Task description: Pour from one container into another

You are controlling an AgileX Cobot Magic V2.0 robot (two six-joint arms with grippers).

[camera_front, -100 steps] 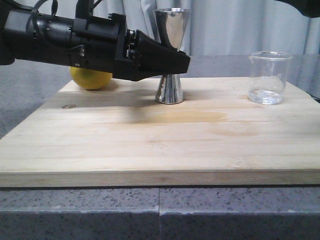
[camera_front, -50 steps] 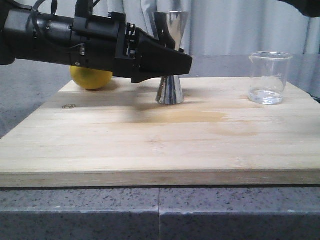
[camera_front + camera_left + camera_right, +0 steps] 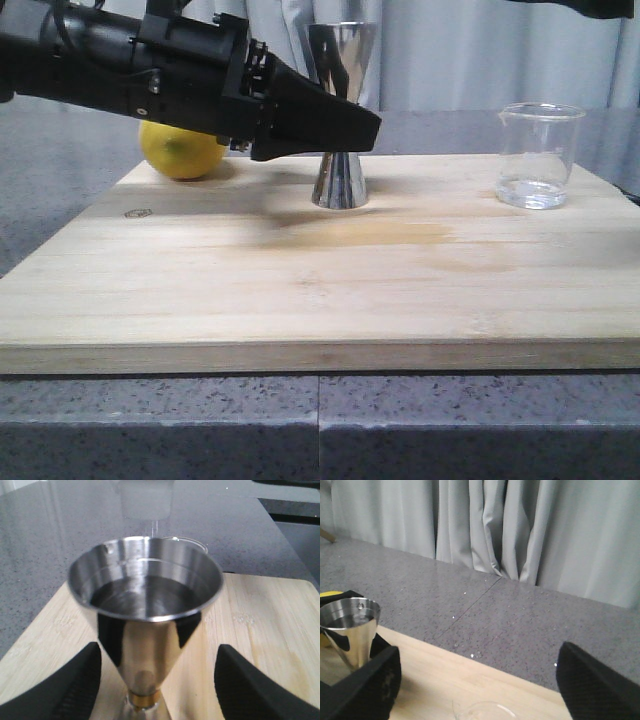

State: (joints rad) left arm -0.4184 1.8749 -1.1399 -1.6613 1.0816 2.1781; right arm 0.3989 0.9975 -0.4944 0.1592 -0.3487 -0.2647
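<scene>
The steel jigger (image 3: pixel 340 110) stands upright on the wooden board (image 3: pixel 300 290), its gold band (image 3: pixel 145 700) at the narrow waist. My left gripper (image 3: pixel 352 126) is open, with one black finger (image 3: pixel 75 685) on each side of the jigger (image 3: pixel 145 610) and a gap on both sides. The clear glass beaker (image 3: pixel 539 155) stands at the board's far right with a little clear liquid in its base. My right gripper (image 3: pixel 480 690) is open above the beaker's rim (image 3: pixel 485 709) and holds nothing. The jigger (image 3: pixel 350 630) also shows in the right wrist view.
A yellow lemon (image 3: pixel 180 150) sits at the board's back left corner, behind my left arm. The board lies on a grey speckled counter (image 3: pixel 300 420). Grey curtains (image 3: pixel 520 530) hang behind.
My left arm has risen at the wrist end and now slopes down toward the jigger. Its fingertips stay beside the jigger's waist. The jigger's top has shifted slightly left. The beaker has not moved.
</scene>
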